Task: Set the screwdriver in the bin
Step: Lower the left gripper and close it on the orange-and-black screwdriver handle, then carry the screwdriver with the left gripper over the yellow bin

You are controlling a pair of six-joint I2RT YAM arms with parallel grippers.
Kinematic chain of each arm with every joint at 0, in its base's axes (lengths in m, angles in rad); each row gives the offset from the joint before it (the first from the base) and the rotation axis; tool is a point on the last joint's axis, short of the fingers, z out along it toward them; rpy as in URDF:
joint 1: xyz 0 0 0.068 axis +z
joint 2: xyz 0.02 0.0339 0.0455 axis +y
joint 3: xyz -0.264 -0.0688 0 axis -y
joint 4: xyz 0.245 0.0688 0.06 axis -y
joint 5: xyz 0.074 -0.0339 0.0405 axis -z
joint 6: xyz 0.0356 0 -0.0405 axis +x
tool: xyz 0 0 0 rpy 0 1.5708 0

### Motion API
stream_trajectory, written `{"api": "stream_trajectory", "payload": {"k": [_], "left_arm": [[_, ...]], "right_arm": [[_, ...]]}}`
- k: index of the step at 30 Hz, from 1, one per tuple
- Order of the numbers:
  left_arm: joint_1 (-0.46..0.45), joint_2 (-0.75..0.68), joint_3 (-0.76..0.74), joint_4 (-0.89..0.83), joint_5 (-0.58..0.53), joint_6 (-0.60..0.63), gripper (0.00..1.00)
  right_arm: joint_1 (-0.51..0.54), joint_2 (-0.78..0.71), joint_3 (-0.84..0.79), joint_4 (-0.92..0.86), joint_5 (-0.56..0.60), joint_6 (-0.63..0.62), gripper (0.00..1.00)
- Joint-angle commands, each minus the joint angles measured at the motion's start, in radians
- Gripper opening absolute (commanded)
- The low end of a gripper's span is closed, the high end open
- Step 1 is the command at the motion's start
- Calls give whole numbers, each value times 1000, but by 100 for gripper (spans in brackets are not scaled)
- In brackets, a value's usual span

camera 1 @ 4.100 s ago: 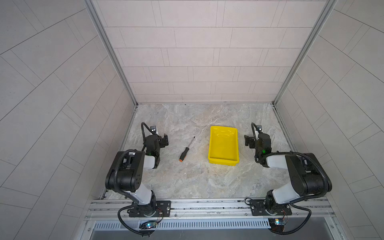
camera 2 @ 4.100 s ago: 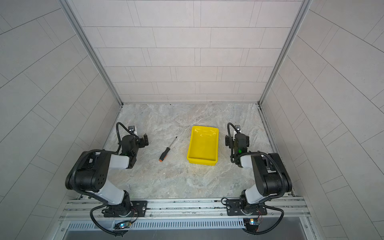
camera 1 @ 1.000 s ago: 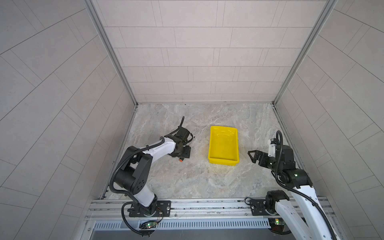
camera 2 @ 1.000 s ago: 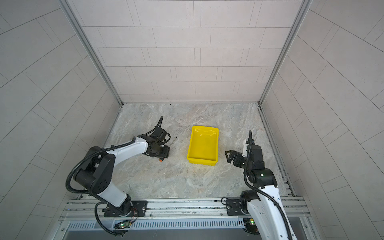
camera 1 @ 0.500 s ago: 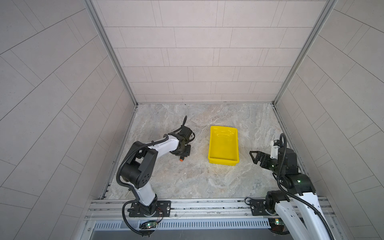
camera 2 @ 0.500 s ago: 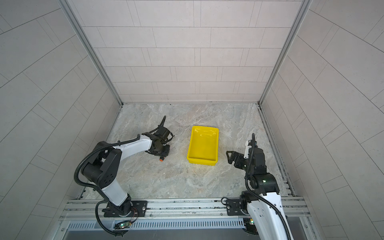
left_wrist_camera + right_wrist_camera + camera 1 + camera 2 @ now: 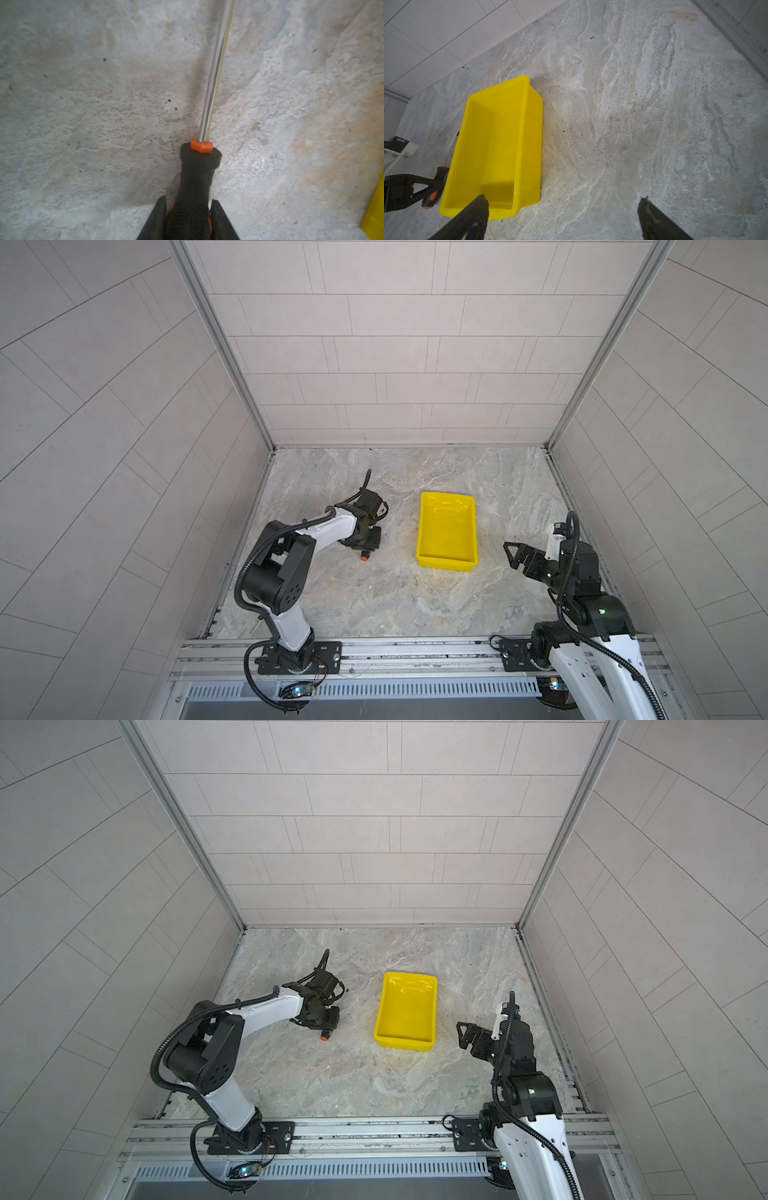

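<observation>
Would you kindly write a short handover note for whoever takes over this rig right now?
Left hand: shut on the screwdriver handle, low at the table, left of the bin.
Right hand: open, empty, to the right of the bin's near end.
Bin: empty.
Done: the grasp.
Left: lift, carry over the bin, release inside.

The screwdriver (image 7: 195, 176) has a black handle, an orange collar and butt, and a thin metal shaft. It lies near the bin (image 7: 496, 145), alongside its long wall without touching, its handle pinched between two black fingers (image 7: 158, 220). The bin is bright yellow, shallow and rectangular, open side up.
</observation>
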Motion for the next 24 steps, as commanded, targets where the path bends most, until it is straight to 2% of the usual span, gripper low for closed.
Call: {"api": "stream_trajectory", "payload": {"k": [1,4,9,14,19,24], "left_arm": [[8,-48,13,25,22,9,0],[7,-79,13,47,75,19,0],[-15,-184,5,26,46,30,0],[-116,-243,107,-130,-85,45,0],[-186,-290,190,-186,-98,8,0],[-323,-240,326,-241,-147,2,0]], "right_arm": [[1,-9,-9,-7,19,11,99],[0,-8,-9,-7,13,9,99],[0,-7,-9,-6,1,8,99],[1,2,-12,1,-19,3,99],[0,4,-12,4,-37,0,99],[0,29,-17,18,-56,-8,99]]}}
